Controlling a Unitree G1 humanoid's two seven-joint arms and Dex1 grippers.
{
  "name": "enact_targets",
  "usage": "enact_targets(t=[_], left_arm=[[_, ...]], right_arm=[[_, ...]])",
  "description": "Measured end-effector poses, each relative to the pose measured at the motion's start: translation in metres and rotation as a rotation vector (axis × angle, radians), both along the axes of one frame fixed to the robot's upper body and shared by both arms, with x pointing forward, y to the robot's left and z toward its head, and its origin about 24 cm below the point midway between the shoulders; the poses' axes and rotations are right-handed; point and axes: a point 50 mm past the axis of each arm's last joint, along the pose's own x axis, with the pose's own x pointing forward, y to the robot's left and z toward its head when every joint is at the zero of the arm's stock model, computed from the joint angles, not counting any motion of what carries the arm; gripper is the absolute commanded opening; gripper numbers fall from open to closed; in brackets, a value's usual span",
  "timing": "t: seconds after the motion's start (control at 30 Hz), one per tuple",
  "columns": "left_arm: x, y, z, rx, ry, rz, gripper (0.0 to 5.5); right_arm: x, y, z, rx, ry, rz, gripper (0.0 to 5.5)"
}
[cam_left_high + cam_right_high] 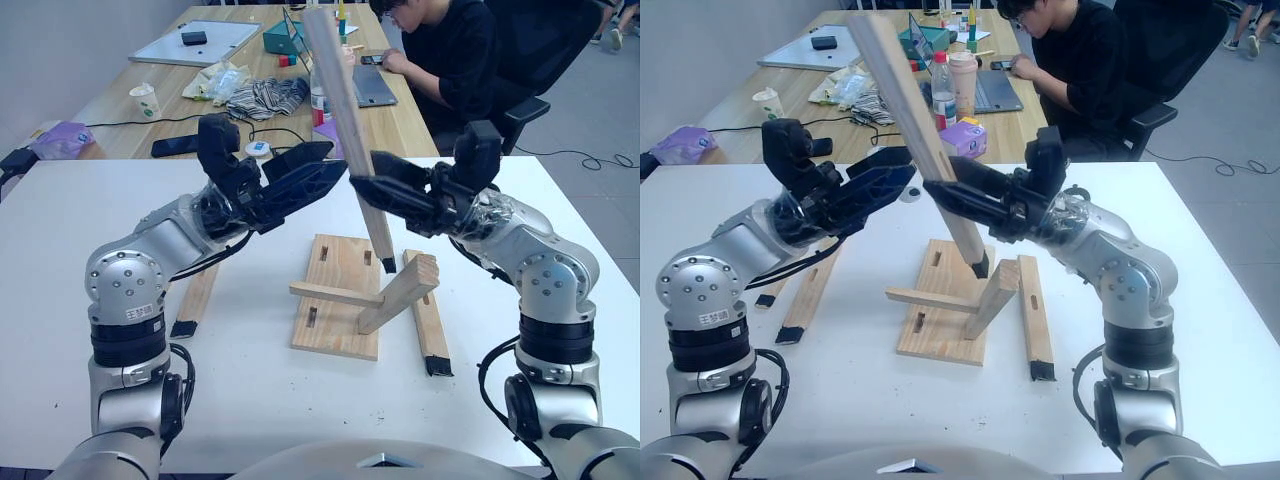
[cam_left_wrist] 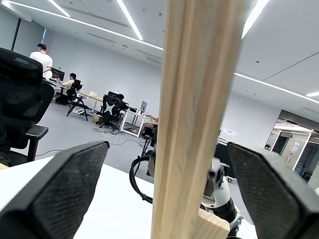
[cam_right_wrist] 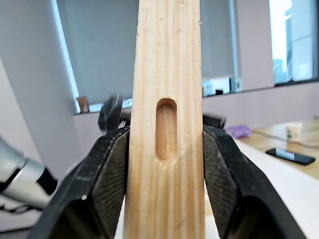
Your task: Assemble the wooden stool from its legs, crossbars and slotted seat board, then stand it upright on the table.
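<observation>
My right gripper is shut on a long wooden leg with a slot in it. The leg stands steeply tilted, its black-capped foot in the air above the slotted seat board, which lies flat on the white table. My left gripper is open beside the same leg, with its fingers spread on either side of the wood without touching it. Another leg joined to a crossbar rests slanted on the board.
A loose leg with a black cap lies right of the board, and another lies left under my left arm. Behind the white table stands a cluttered wooden table with a seated person at a laptop.
</observation>
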Motion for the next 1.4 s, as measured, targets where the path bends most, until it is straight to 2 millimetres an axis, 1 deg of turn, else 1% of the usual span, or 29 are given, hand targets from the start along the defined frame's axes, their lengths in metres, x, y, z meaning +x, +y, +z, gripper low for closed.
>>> enact_targets(t=[0.17,0.33,0.43,0.77,1.0,1.03,1.07,1.17,1.23,1.3,1.37,1.4], left_arm=[[-0.003,-0.008,0.008,-0.051,-0.013,-0.042,4.37],[-0.009,-0.013,0.012,-0.095,-0.009,-0.095,4.37],[-0.010,-0.018,0.011,-0.098,-0.001,-0.115,3.90],[-0.009,-0.018,0.009,-0.089,0.015,-0.104,2.25],[-0.008,-0.016,0.009,-0.072,-0.016,-0.084,2.14],[-0.007,-0.015,0.009,-0.071,-0.027,-0.075,2.13],[-0.005,-0.014,0.009,-0.070,-0.034,-0.063,2.07],[0.005,-0.004,0.008,-0.082,-0.037,0.009,2.04],[0.013,0.003,0.006,-0.079,-0.037,0.049,2.03],[0.023,0.014,0.001,-0.068,-0.034,0.103,2.03],[0.033,0.029,-0.007,-0.060,-0.025,0.156,2.03],[0.039,0.041,-0.013,-0.056,-0.008,0.185,2.03]], right_arm=[[-0.006,0.006,-0.002,-0.004,0.012,0.046,2.05],[-0.006,0.009,-0.003,-0.010,0.018,0.041,2.05],[-0.006,0.009,-0.002,-0.008,0.020,0.039,2.05],[-0.009,0.011,0.000,0.018,0.026,0.057,2.05],[-0.009,0.013,0.000,0.018,0.043,0.053,2.05],[-0.008,0.014,0.000,0.013,0.039,0.042,2.42],[-0.007,0.015,0.000,0.008,0.034,0.028,2.58],[-0.002,0.013,0.000,-0.013,0.032,-0.023,3.09],[0.002,0.010,-0.001,-0.030,0.013,-0.061,3.13],[0.006,0.006,-0.004,-0.068,-0.020,-0.085,3.13],[0.010,-0.004,-0.006,-0.121,-0.042,-0.108,3.13],[0.014,-0.012,-0.008,-0.142,-0.043,-0.134,3.13]])
